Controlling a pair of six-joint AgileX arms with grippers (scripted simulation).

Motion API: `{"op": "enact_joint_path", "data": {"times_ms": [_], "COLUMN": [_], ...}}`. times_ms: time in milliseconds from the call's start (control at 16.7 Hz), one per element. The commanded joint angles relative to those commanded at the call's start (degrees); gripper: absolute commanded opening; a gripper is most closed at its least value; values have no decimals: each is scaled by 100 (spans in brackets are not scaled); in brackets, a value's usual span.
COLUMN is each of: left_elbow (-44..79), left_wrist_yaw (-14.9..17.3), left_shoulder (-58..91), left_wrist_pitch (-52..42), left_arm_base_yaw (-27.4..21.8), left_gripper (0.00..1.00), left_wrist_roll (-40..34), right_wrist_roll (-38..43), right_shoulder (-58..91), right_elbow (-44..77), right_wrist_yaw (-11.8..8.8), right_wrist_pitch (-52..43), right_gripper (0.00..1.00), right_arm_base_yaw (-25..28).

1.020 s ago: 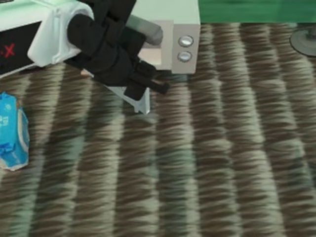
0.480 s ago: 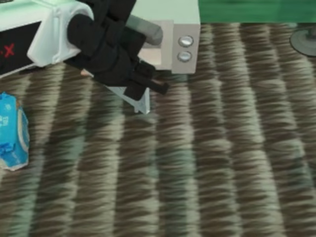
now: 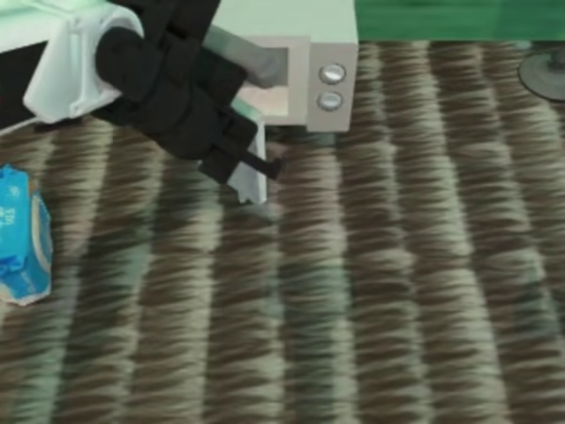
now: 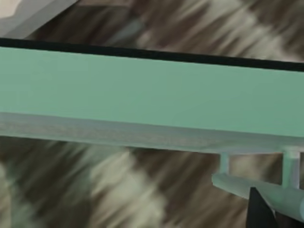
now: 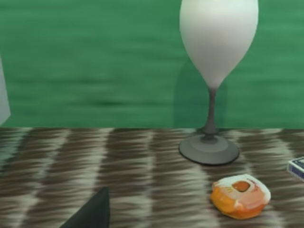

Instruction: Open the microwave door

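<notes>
At the microwave (image 3: 300, 53), left gripper (image 3: 256, 168) grips the handle of the door (image 3: 252, 181), swung wide; next, release. Right jaws: cannot tell.

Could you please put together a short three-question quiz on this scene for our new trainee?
1. True or false: the microwave door is shut flat against the microwave.
2. Which gripper is at the door? A) the left gripper B) the right gripper
3. Fill in: on the microwave's front panel sit two round silver ____.

Key:
1. False: the door stands swung outward, and the cavity behind it shows.
2. A: it is at the door's free edge, by the handle. The right arm does not appear in the top view.
3. Knobs.
</notes>
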Motion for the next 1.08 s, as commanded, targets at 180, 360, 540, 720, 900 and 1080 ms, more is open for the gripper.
{"op": "enact_joint_path", "data": {"times_ms": [180, 360, 540, 720, 900, 1080], "left_elbow": [-114, -115, -115, -115, -115, -115], "left_wrist_yaw": [129, 131, 131, 131, 131, 131], "left_shoulder": [-102, -103, -103, -103, -103, -103], "left_wrist_pitch": [-1, -1, -1, -1, -1, -1], "left_arm_base_yaw": [108, 109, 109, 109, 109, 109], "left_gripper": [0, 0, 0, 0, 0, 0], "left_wrist_roll": [261, 264, 264, 264, 264, 264], "right_wrist_roll": [0, 0, 0, 0, 0, 0], "right_shoulder": [0, 0, 0, 0, 0, 0], "right_elbow": [0, 0, 0, 0, 0, 0], "right_wrist_yaw": [0, 0, 0, 0, 0, 0], "right_wrist_pitch": [0, 0, 0, 0, 0, 0], "right_gripper": [100, 100, 100, 100, 100, 100], "right_arm_base_yaw": [0, 0, 0, 0, 0, 0]}}
